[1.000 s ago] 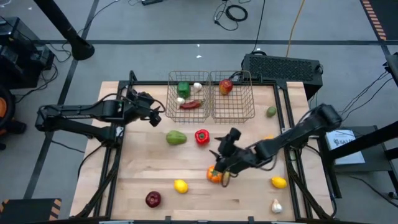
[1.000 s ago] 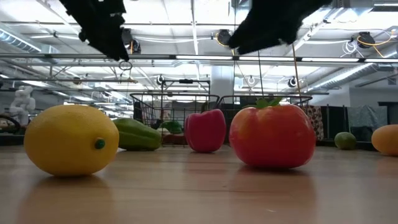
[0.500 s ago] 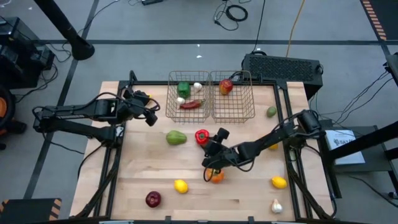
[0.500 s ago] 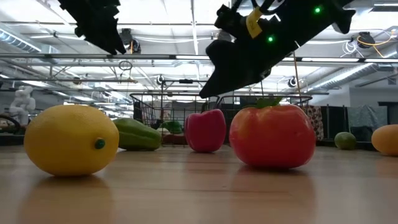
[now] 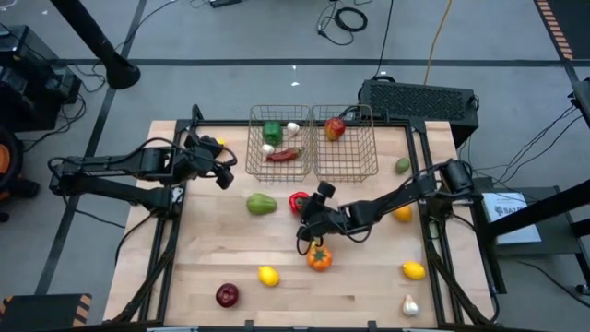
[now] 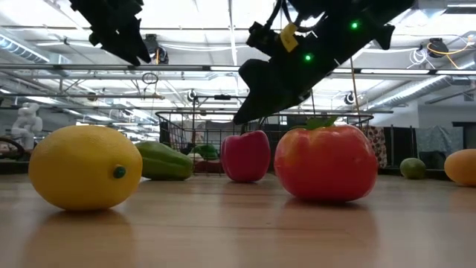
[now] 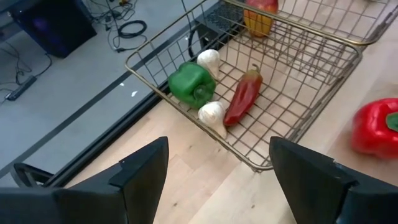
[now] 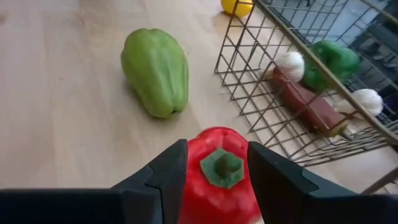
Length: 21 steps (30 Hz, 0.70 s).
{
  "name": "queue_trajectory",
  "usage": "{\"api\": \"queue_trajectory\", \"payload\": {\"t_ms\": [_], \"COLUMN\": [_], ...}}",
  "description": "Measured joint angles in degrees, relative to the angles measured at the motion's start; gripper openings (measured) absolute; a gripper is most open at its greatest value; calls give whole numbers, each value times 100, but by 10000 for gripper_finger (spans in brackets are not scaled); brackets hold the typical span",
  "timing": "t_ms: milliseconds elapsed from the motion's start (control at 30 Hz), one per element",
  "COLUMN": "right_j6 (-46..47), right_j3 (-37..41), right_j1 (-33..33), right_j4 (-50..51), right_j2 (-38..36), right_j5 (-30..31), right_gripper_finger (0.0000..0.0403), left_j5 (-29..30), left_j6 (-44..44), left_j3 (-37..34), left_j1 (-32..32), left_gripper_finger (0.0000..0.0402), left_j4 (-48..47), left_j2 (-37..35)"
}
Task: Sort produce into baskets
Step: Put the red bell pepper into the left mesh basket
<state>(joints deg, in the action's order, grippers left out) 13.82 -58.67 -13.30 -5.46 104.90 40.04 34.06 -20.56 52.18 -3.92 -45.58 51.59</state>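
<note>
A red pepper (image 8: 221,180) stands on the table in front of the two wire baskets (image 5: 253,148) (image 5: 373,152). My right gripper (image 8: 217,144) (image 5: 302,212) has come down slanting over it and is still part open. The left basket holds a green pepper (image 7: 191,84), garlic (image 7: 211,113) and a red chilli (image 7: 242,96). A red fruit (image 5: 335,127) lies in the right basket. My left gripper (image 7: 219,149) (image 5: 224,173) hovers open, left of the left basket, holding nothing. Loose produce lies around: a green vegetable (image 5: 261,204), an orange-red tomato (image 5: 319,258), lemons (image 5: 267,275) (image 5: 413,269). My right gripper has the red pepper just beyond the tips of its two fingers (image 8: 165,180). The fingers slant down from the table's right toward its left. The pepper stands upright with its base on the table.
A red apple (image 5: 227,295) and a garlic (image 5: 409,304) lie near the front edge. A small green fruit (image 5: 403,165) sits right of the baskets. A black box (image 5: 419,97) stands behind the table's far right corner. Bare wood shows at the front middle.
My right gripper has left the place over the orange-red tomato, gone toward the far edge and the left, and come down at the red pepper. The tomato and the pepper stay where they were.
</note>
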Motion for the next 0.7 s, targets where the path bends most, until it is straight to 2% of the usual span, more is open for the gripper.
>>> {"api": "queue_trajectory", "payload": {"t_ms": [200,333,533,700], "right_j6": [-105,-105,-151,-155], "right_j3": [0,0,0,0], "right_j1": [136,240,318,406], "right_j4": [17,81,91,187], "right_j2": [0,0,0,0], "right_j5": [-10,-381,-442,-579], "right_gripper_finger": [160,160,159,138], "left_j5": [0,0,0,2], "left_j6": [0,-2,-9,-4], "left_j3": [0,0,0,0], "left_j1": [98,106,106,106], "left_gripper_finger": [286,286,286,286], "left_j4": [2,2,4,4], "left_j2": [0,0,0,0]}}
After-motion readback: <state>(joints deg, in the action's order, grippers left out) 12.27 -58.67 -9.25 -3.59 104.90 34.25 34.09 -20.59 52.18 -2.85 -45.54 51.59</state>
